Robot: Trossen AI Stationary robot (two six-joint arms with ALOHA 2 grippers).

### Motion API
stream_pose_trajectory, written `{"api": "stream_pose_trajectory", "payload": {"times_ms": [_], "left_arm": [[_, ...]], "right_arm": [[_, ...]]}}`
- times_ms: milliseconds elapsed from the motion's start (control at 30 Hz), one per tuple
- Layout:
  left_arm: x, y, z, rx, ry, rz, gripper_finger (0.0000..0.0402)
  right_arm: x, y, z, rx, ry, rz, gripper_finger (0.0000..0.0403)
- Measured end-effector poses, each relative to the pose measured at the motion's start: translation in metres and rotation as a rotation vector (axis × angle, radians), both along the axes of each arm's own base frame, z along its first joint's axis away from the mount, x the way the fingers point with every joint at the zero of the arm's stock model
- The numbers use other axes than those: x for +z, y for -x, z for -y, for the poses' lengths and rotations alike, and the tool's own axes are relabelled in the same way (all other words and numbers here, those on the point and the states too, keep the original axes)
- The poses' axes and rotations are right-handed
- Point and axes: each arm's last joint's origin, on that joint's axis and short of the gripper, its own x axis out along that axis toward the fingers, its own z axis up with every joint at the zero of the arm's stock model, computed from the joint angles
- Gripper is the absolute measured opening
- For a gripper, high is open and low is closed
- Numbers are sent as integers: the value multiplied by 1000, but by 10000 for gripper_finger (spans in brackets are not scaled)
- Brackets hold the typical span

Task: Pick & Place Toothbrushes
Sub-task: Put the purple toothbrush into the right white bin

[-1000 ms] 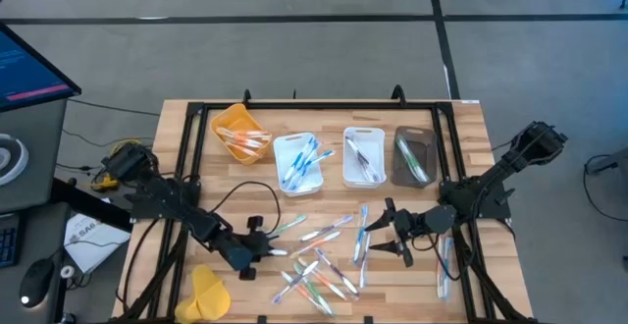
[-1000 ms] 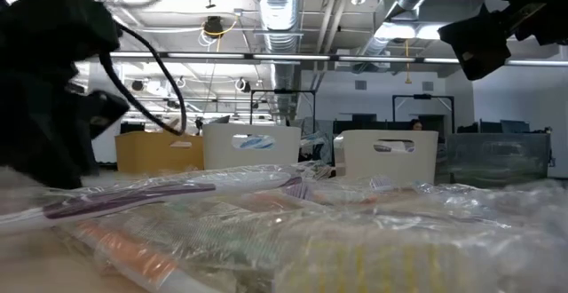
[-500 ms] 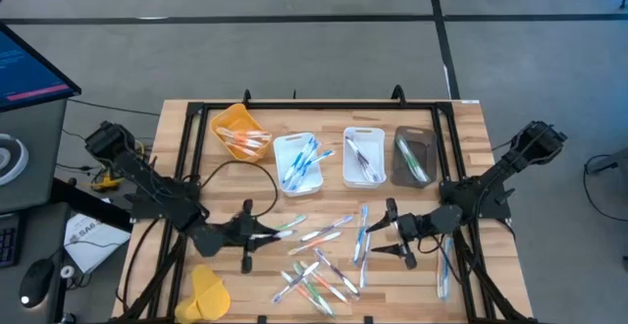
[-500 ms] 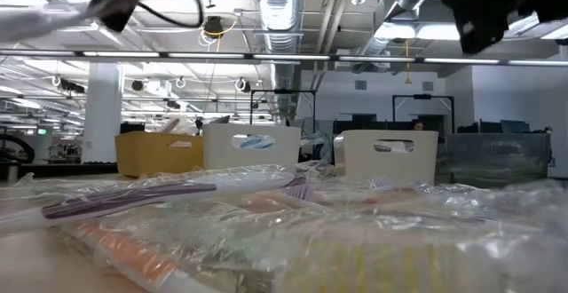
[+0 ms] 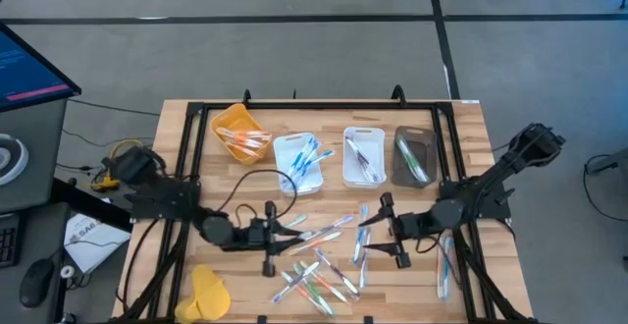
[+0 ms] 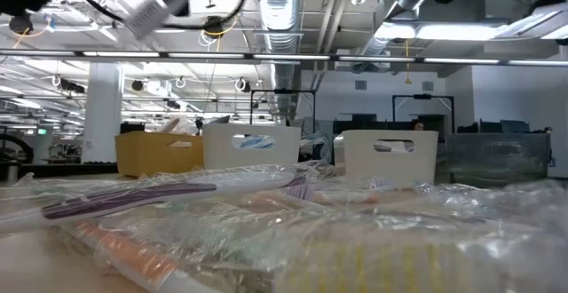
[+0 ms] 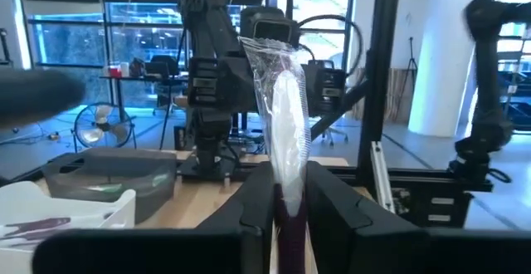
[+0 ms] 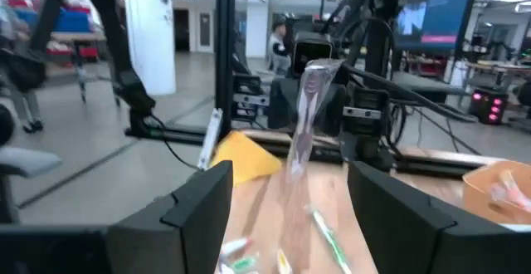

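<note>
Several clear-wrapped toothbrushes (image 5: pixel 319 260) lie loose on the wooden table's near middle. More fill the yellow tray (image 5: pixel 240 133), two white trays (image 5: pixel 297 162) (image 5: pixel 363 155) and the dark tray (image 5: pixel 414 157). My left gripper (image 5: pixel 278 234) hovers left of the pile, pointing toward the table's right, shut on a wrapped toothbrush (image 7: pixel 282 100). My right gripper (image 5: pixel 385 228) faces it from the pile's right side with its fingers partly open. In the right wrist view a wrapped toothbrush (image 8: pixel 307 116) shows in the gap, touching neither finger (image 8: pixel 199 212). My left gripper pinches the wrapped toothbrush by its dark handle end (image 7: pixel 286 203) between both fingers. The fingers lie level, along the brush, pointing toward the table's right. The brush sticks out past the fingertips, lifted clear of the table, and shows tilted high in the low view (image 6: pixel 155 11).
A black frame rail (image 5: pixel 191 157) borders the table's left, far and right sides. A yellow object (image 5: pixel 208 293) sits at the near left corner. Another toothbrush (image 5: pixel 444 265) lies beside the right rail. Wrapped brushes crowd the low view's foreground (image 6: pixel 266 231).
My left gripper has swung from low at the near left up and toward the table's right, turning to face the right arm, with the wrapped toothbrush raised clear of the table. My right gripper has risen a little and stayed open.
</note>
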Motion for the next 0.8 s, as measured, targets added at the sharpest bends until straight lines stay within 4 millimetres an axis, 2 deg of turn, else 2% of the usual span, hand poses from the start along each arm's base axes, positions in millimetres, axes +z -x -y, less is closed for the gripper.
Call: {"api": "stream_pose_trajectory", "payload": {"times_ms": [167,267,467,800], "left_arm": [[-8,-23,3,-25,-17,-2,39],[-7,-27,8,-72,-33,7,43],[-7,-24,14,-93,-70,9,39],[-8,-23,14,-94,-75,2,40]], "right_arm": [[-15,-26,-4,-43,26,-64,234],[-19,-45,-5,-77,27,-82,234],[-7,-77,-15,-101,-16,-43,234],[-3,-111,-35,-97,48,-30,234]]}}
